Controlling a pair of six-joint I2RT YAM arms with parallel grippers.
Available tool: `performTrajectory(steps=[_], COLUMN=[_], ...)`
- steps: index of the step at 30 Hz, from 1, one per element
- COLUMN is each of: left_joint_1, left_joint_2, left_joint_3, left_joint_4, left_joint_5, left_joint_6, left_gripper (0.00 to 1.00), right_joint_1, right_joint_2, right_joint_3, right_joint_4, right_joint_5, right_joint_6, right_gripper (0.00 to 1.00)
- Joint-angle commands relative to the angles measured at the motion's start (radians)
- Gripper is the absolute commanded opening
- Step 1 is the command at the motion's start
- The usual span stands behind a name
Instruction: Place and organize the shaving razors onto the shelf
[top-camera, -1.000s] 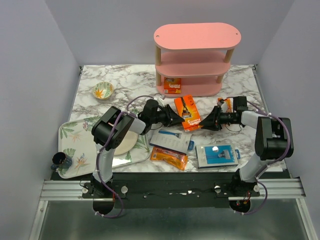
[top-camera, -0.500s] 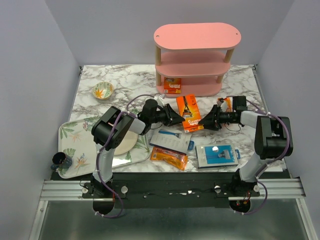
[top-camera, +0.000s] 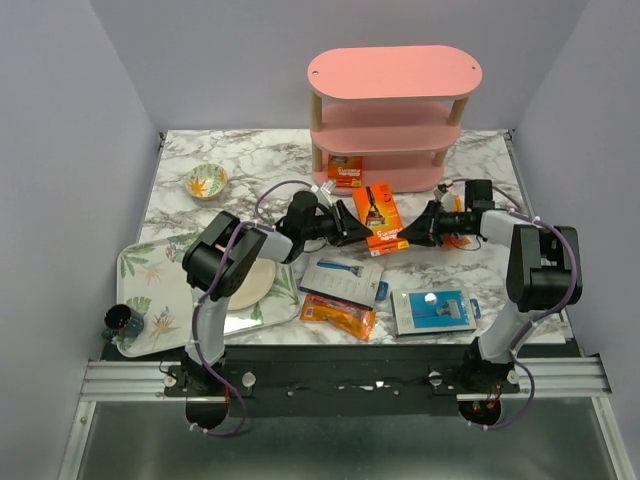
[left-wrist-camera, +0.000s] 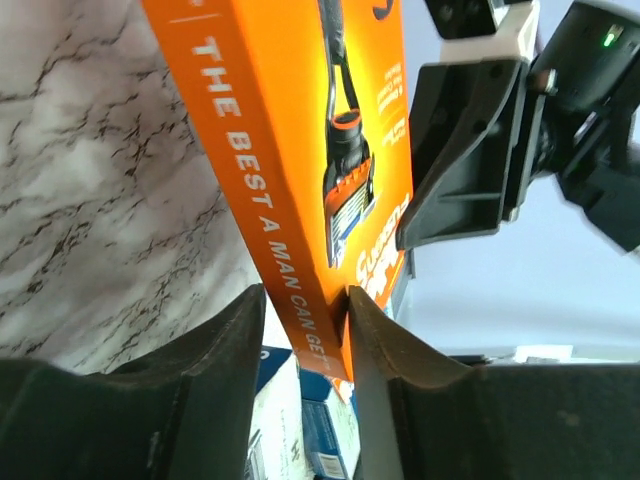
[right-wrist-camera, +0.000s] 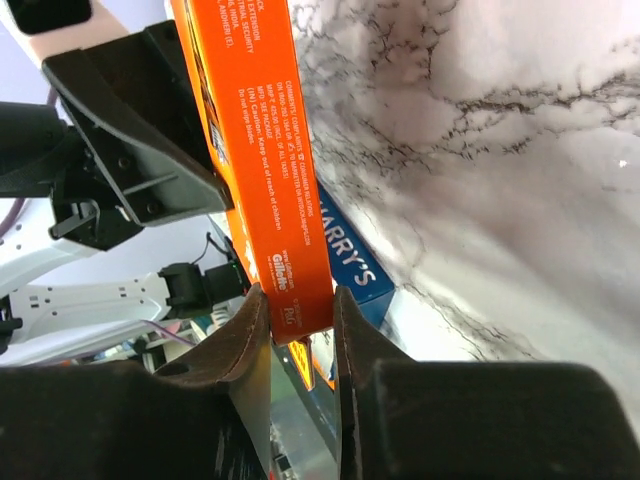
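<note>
Left claw (top-camera: 356, 232) and right claw (top-camera: 410, 236), arms low, pointing inward, pinch your orange pack (top-camera: 380, 215) just before shelf (top-camera: 393, 72). Second pack (top-camera: 346, 172) on bottom tier, third pack (top-camera: 338, 315) on table (top-camera: 250, 160). Two blue: left card (top-camera: 342, 280), right card (top-camera: 432, 311).

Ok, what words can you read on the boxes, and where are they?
"THE BEST A MAN CAN GE", ending hidden: side edge of the bright orange oblong razor pack, left wrist view.
"Gillette": that pack's other edge, right wrist view.
"HARRY'S", start half hidden: blue cardboard pack behind it.
Small print and the other packs' text: too small to read.
</note>
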Motion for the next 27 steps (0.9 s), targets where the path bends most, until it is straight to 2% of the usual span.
performTrajectory(steps=[1, 7, 13, 23, 27], left_joint_1=[-0.012, 0.011, 0.024, 0.024, 0.018], left_joint_2=[-0.074, -0.144, -0.221, -0.235, -0.221], left_joint_3=[0.049, 0.01, -0.036, -0.028, -0.014], left_joint_4=[-0.203, -0.292, -0.381, -0.465, -0.479], left_joint_5=[0.059, 0.079, 0.101, 0.104, 0.101], left_joint_6=[0.228, 0.345, 0.469, 0.546, 0.564], left_gripper=[0.49, 0.55, 0.55, 0.55, 0.55], right_joint_1=[-0.04, -0.086, -0.12, -0.135, -0.137], right_joint_2=[0.014, 0.088, 0.18, 0.338, 0.398], right_joint_3=[0.129, 0.246, 0.342, 0.519, 0.571], right_joint_4=[-0.061, -0.07, -0.05, -0.007, 0.008], right_joint_5=[-0.022, -0.001, 0.031, 0.058, 0.087], right_joint_6=[-0.03, -0.036, -0.036, 0.016, 0.066], right_gripper=[0.16, 0.15, 0.15, 0.15, 0.2])
